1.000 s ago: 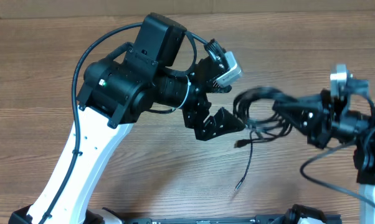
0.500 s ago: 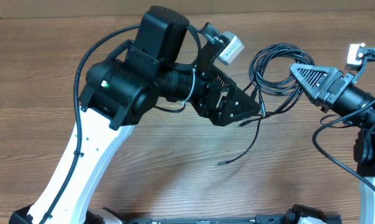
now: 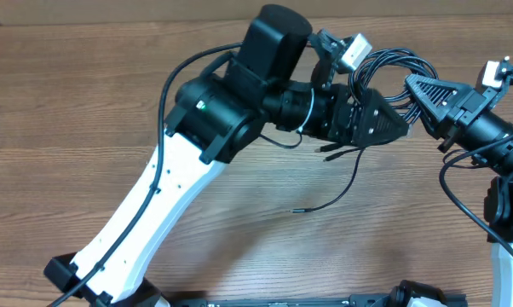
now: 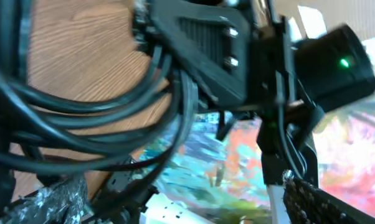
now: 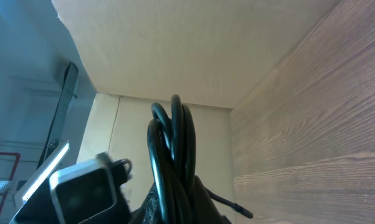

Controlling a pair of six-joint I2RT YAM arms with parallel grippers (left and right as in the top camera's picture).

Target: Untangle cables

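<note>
Right jaws: clamped on the cables (image 3: 384,61), a looped black bundle over the far right of the bench (image 3: 86,111). Left jaws: spread wide, just beside the bundle. One loose strand (image 3: 350,183) trails toward the bench front.

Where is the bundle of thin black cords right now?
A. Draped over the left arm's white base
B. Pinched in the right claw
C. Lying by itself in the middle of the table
B: the right claw is shut on the cords, and the right wrist view shows their loops rising from between its tips.
</note>
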